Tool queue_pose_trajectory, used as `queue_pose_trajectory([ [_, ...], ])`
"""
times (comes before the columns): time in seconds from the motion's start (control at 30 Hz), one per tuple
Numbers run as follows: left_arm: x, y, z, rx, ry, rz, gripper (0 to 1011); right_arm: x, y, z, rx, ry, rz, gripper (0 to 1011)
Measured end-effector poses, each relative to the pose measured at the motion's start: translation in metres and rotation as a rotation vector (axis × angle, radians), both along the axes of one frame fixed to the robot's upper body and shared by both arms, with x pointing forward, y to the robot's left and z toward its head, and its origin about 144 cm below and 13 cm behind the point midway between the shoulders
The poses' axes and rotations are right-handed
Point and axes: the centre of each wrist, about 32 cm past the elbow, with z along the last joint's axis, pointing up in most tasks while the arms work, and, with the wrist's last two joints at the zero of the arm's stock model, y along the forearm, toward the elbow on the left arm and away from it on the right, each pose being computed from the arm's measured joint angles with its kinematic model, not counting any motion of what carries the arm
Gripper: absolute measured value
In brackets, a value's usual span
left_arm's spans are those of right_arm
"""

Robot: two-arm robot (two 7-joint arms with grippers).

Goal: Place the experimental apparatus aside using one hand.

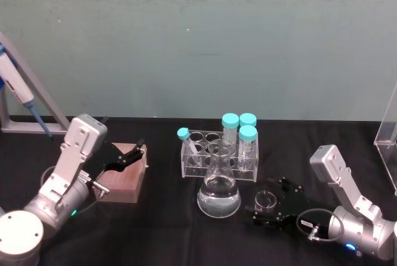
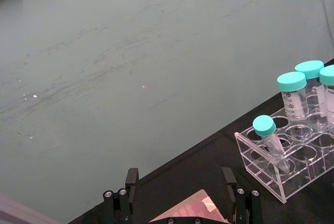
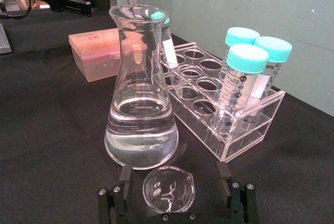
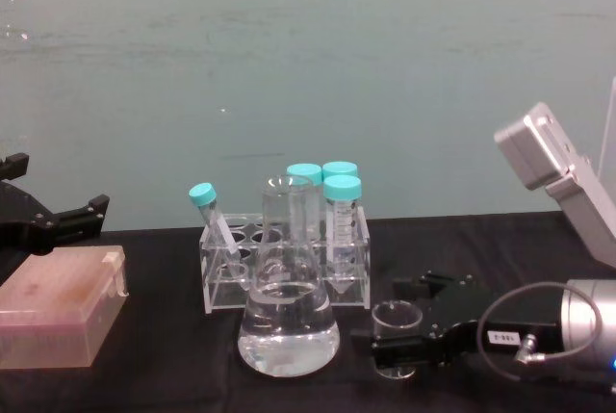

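The experimental apparatus stands mid-table. It is a clear tube rack (image 1: 211,157) holding several teal-capped tubes (image 1: 239,128), a conical flask (image 1: 218,193) part-filled with clear liquid, and a small glass beaker (image 1: 265,199). My right gripper (image 1: 268,204) is low on the table, open, with its fingers on either side of the beaker (image 3: 168,188) and gaps showing both sides. In the right wrist view the flask (image 3: 140,104) is just beyond the beaker and the rack (image 3: 229,104) is farther back. My left gripper (image 1: 127,154) hovers open over a pink box.
The pink box (image 1: 124,176) lies at the left, under the left gripper (image 2: 180,177). A pipette on a metal stand (image 1: 18,92) is at the far left. A clear acrylic container (image 1: 388,136) stands at the right edge. Black cloth covers the table.
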Motion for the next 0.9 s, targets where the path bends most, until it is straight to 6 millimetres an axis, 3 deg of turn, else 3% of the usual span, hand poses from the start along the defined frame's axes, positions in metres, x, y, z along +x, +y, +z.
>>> queue_pose_trajectory([
  [0.4, 0.0, 0.0, 0.0, 0.0, 0.0, 0.0, 1000, -0.0001, 0.0, -0.0001, 0.001, 0.0, 0.0, 983],
  [0.53, 0.0, 0.0, 0.0, 0.0, 0.0, 0.0, 1000, -0.0001, 0.0, -0.0001, 0.001, 0.0, 0.0, 908],
  [0.9, 0.0, 0.0, 0.0, 0.0, 0.0, 0.0, 1000, -0.0001, 0.0, -0.0001, 0.001, 0.0, 0.001, 573],
])
